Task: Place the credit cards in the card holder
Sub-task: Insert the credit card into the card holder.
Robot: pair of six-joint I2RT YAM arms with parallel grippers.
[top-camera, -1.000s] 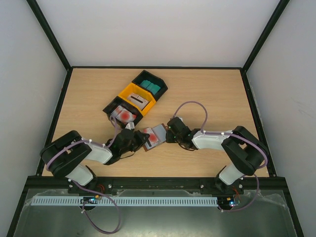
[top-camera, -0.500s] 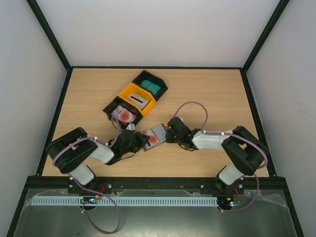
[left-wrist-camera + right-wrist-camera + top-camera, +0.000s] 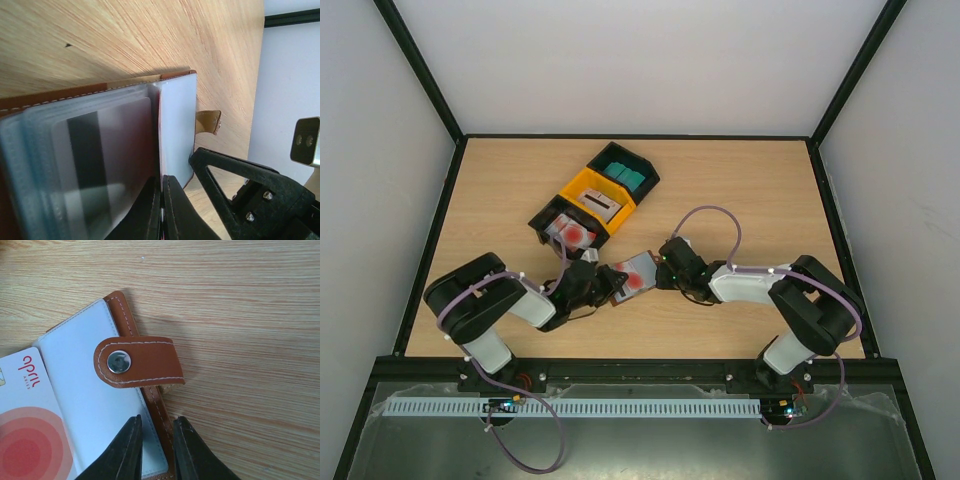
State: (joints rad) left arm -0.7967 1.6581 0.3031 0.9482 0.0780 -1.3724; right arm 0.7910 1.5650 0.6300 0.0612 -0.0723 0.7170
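While both end effectors are at one open card holder (image 3: 632, 276), left end effector (image 3: 161, 212) clamped on a card, right end effector (image 3: 156, 450) narrowly parted.

Black-and-white arms (image 3: 750, 283), lilac cables (image 3: 705, 215)

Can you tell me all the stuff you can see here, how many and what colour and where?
Brown leather-like folding card holder: one, brown, lying open on the table between the two arms.
White plastic card with red circles: one, white and red, held at the open card holder.
Black plastic bin with teal cards: one, black, far end of the bin row.
Yellow plastic bin with a grey card: one, yellow, middle of the row.
Black plastic bin with white-and-red cards: one, black, near end of the row.
Light wooden table: one, pale wood, under everything.
Left gripper: one, black, jaws shut on the white card with red circles.
Right gripper: one, black, jaws on the card holder's right edge.
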